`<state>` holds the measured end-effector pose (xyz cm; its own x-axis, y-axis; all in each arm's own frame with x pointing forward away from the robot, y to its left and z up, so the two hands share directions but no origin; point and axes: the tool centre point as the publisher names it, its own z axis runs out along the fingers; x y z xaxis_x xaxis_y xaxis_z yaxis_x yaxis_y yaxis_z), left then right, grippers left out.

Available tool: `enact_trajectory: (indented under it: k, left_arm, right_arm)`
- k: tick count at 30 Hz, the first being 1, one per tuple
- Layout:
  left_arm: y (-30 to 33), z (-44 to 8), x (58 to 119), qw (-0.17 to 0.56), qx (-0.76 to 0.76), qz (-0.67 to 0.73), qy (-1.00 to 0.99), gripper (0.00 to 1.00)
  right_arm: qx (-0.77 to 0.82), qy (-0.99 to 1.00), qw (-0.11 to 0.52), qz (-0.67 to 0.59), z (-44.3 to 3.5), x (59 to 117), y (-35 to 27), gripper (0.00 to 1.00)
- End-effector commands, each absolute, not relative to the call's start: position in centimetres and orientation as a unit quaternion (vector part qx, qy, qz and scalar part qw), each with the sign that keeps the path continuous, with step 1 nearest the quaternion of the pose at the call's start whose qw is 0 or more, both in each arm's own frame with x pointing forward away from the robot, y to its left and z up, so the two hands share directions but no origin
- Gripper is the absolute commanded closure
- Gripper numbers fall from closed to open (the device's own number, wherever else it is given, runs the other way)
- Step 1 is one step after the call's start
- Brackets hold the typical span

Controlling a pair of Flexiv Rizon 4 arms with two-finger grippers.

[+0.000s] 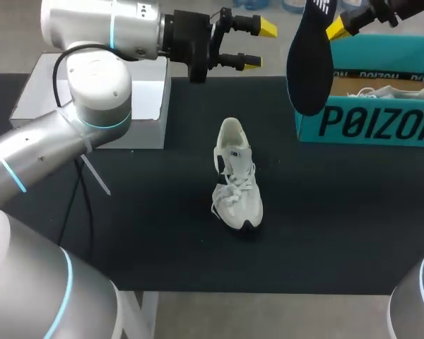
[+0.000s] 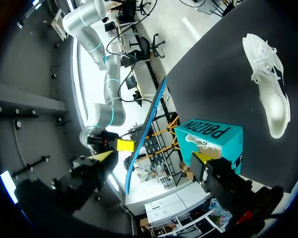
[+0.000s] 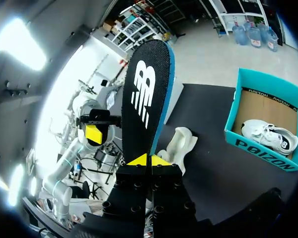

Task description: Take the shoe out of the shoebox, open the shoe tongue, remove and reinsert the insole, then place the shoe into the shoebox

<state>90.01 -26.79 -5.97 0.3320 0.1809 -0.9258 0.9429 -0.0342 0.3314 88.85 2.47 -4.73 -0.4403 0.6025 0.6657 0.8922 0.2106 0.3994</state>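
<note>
A white shoe point(image 1: 234, 176) stands upright on the black table point(image 1: 339, 233), heel toward the back; it also shows in the wrist views point(image 2: 268, 84) point(image 3: 178, 144). My right gripper point(image 1: 337, 28) point(image 3: 148, 160) is high at the back right, shut on the end of a black insole point(image 1: 309, 63) point(image 3: 146, 94) that hangs down over the table. The insole appears edge-on as a blue strip point(image 2: 146, 129) in the left wrist view. My left gripper point(image 1: 258, 46) point(image 2: 151, 157) is open in the air at the back middle, level with the insole and holding nothing.
A teal shoebox point(image 1: 367, 123) point(image 3: 260, 146) point(image 2: 213, 134) stands open at the back right with a second white shoe point(image 1: 392, 92) point(image 3: 268, 136) inside. A white box point(image 1: 141, 131) sits at the back left under my left arm.
</note>
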Motion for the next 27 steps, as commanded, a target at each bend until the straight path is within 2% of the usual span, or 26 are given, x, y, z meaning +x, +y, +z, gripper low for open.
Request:
enact_trajectory:
  k: [1,10,15,20,21,22,23,25,27]
  left_arm:
    - [-28.3,-5.9,90.6,0.527,0.633,-0.356,0.441,0.00]
    - [-30.4,-6.8,90.3,0.541,0.647,-0.342,0.414,0.00]
    - [-30.6,-7.1,90.2,0.549,0.640,-0.349,0.408,0.00]
    - [-30.6,-7.3,90.0,0.552,0.638,-0.350,0.407,0.10]
    - [-30.6,-7.3,89.9,0.553,0.638,-0.350,0.407,0.20]
    - [-30.7,-7.4,89.9,0.554,0.637,-0.350,0.406,0.44]
    - [-30.7,-7.4,89.9,0.554,0.637,-0.351,0.406,0.51]
    - [-30.8,-7.6,89.8,0.555,0.635,-0.352,0.406,0.56]
    - [-30.9,-7.7,89.8,0.556,0.634,-0.352,0.406,0.73]
  right_arm:
    - [-0.486,-0.774,0.226,-0.338,-4.3,90.9,3.5,1.00]
    - [-0.495,-0.752,0.304,-0.311,-4.7,91.2,5.0,1.00]
    - [-0.502,-0.744,0.316,-0.308,-5.2,91.7,5.2,1.00]
    - [-0.504,-0.746,0.315,-0.301,-5.6,92.1,5.5,1.00]
    - [-0.504,-0.746,0.316,-0.301,-5.7,92.2,5.5,1.00]
    - [-0.505,-0.745,0.317,-0.300,-5.8,92.2,5.6,1.00]
    - [-0.505,-0.745,0.317,-0.299,-5.9,92.3,5.6,1.00]
    - [-0.506,-0.744,0.319,-0.298,-5.9,92.4,5.7,1.00]
    - [-0.507,-0.742,0.322,-0.298,-6.0,92.5,5.8,1.00]
